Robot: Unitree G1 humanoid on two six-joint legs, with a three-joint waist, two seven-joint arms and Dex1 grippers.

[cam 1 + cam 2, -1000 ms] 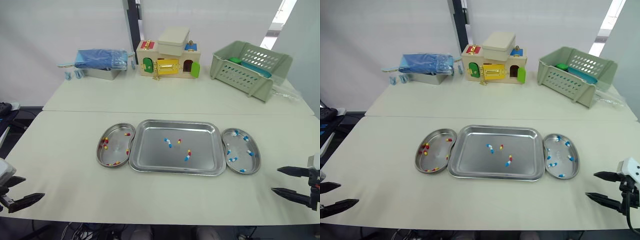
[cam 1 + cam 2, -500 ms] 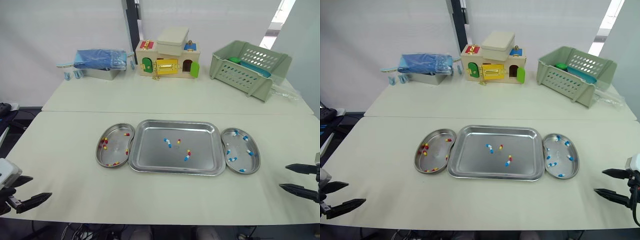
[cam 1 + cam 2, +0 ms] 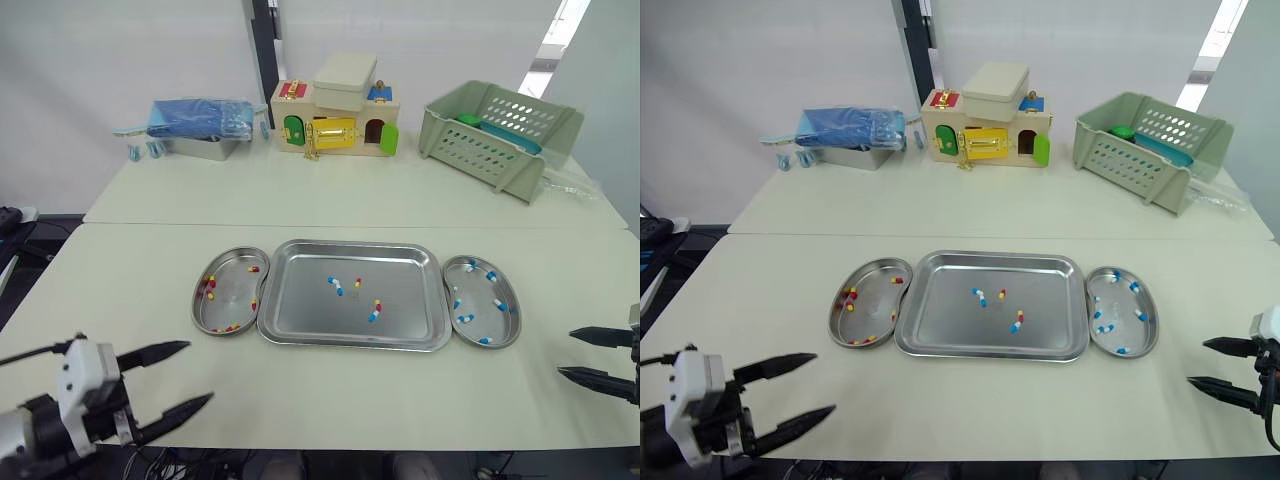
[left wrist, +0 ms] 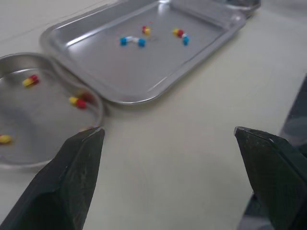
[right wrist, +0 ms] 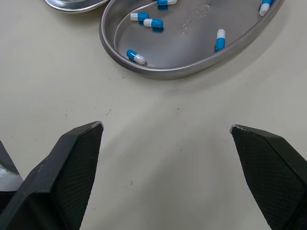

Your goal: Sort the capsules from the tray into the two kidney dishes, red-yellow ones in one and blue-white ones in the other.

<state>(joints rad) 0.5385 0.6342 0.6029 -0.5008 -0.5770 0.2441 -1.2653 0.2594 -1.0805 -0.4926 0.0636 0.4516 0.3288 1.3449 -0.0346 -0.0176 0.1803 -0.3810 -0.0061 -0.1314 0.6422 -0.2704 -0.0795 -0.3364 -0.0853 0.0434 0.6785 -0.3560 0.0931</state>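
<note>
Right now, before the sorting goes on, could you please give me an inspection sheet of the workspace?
Surface: pale table, a seam across it, no spills seen.
Job's things: tray holds a few capsules of both colours; left dish holds red-yellow ones; right dish holds blue-white ones.
Clutter: blue bundle, toy house and green basket along the far side.
Hands: left hand and right hand both open, holding nothing, near the front edge.
Cables: dark ones beyond the table's left side.
Surroundings: white wall, dark pole behind.
</note>
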